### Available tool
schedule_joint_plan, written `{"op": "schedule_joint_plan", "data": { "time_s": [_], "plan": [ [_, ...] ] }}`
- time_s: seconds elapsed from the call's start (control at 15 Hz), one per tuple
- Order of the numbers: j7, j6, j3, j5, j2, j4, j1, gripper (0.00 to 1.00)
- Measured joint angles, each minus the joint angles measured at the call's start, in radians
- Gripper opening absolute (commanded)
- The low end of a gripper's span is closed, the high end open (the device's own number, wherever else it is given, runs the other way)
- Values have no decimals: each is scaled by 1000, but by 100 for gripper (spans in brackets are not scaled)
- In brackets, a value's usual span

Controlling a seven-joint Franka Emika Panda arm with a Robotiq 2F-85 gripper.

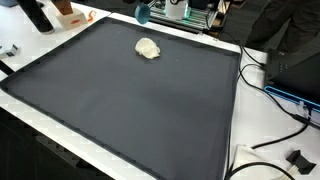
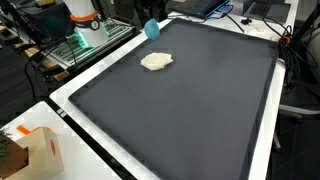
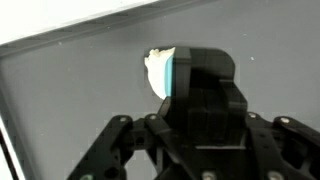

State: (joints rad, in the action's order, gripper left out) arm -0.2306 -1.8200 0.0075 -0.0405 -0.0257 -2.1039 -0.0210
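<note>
Wrist view: gripper point(image 3: 195, 80) fills lower centre of frame. Black body, linkage arms fan out to lower left & lower right. Centre block has a held teal thing showing at its left side. Can't tell if the fingers are spread or pressed together, since the block hides any gap. Teal thing pinched.

Cream lump point(image 3: 154, 68): pale, crumpled, material unclear. It peeks out just left of the teal thing, upper centre of frame, partly hidden behind the gripper. Contact vs. gap can't be judged from this view.

Ext. views:
- Lump lies on the dark mat point(image 1: 130, 110), upper centre of frame in both exterior views point(image 2: 156, 61), close to the mat's far edge.
- Teal thing held by the gripper shows at top centre in an exterior view point(image 1: 142, 13), above the lump in frame. It is near the lump but apart from it, w/ a strip of mat visible between.
- Same in an exterior view from the opposite corner point(image 2: 152, 28): teal thing sits above the lump in frame, by the mat's upper edge.
- Mat covers most of the white table point(image 1: 232, 130); only a white rim shows round it.
- Robot base point(image 2: 85, 18) at upper left, off the mat.
- Cardboard box point(image 2: 40, 150) at lower left corner of frame, on a separate white table, well apart from lump & gripper.
</note>
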Motion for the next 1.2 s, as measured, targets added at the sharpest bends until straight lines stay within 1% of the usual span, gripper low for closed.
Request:
{"op": "schedule_joint_plan", "data": {
  "time_s": [0.2, 0.4, 0.8, 1.0, 1.2],
  "plan": [
    [-110, -13, 23, 164, 11, -3, 20, 25],
    [-247, -13, 43, 319, 31, -5, 42, 25],
    [-556, -5, 48, 597, 98, -17, 71, 25],
    [-688, 24, 48, 693, 138, -18, 81, 25],
    [-776, 59, 46, 730, 182, -18, 85, 25]
  ]
}}
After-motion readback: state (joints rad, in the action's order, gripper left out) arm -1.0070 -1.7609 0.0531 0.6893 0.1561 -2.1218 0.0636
